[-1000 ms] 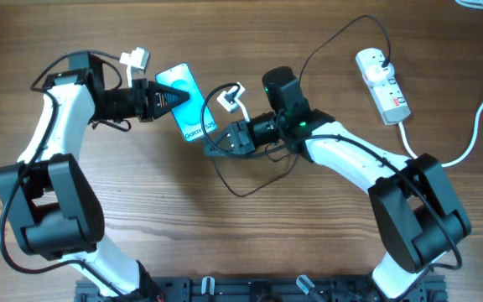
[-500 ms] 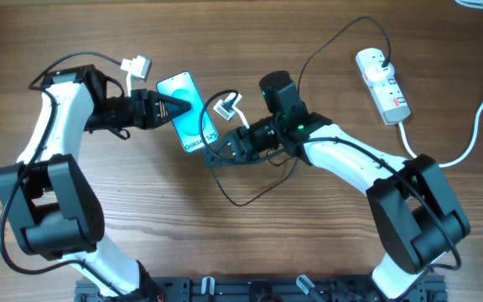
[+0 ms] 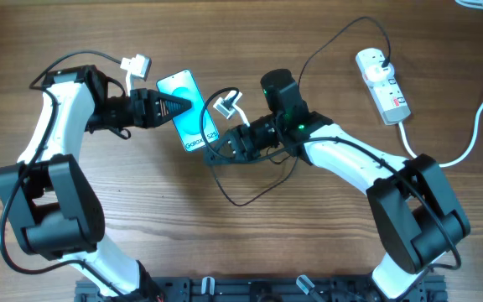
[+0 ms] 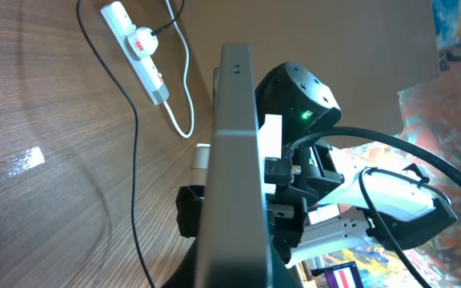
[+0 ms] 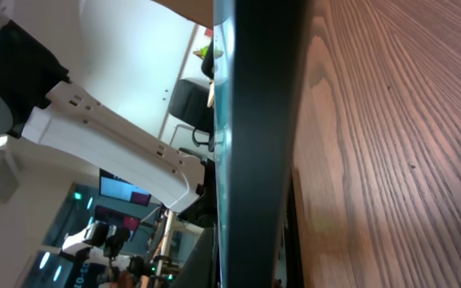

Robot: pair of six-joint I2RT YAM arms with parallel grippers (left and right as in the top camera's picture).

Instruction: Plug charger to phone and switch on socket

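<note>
The phone (image 3: 189,113), teal screen up with "Galaxy S25" at its near end, is held off the table by my left gripper (image 3: 174,105), which is shut on its left long edge. It shows edge-on in the left wrist view (image 4: 232,160) and the right wrist view (image 5: 254,120). My right gripper (image 3: 219,151) sits at the phone's near end, shut on the connector tip (image 4: 275,170) of the charger cable (image 3: 325,42). Whether the tip is seated is hidden. The white adapter (image 3: 373,62) is plugged into the socket (image 3: 386,86).
The black cable hangs in a loose loop (image 3: 243,195) below the right arm. The socket's thick white cord (image 3: 476,126) runs off the right edge of the table. Bare wood lies in front of both arms.
Over the last second my right gripper rose slightly at the phone's near end, and my left gripper shifted the phone slightly. Almost nothing moved in the last half second.
</note>
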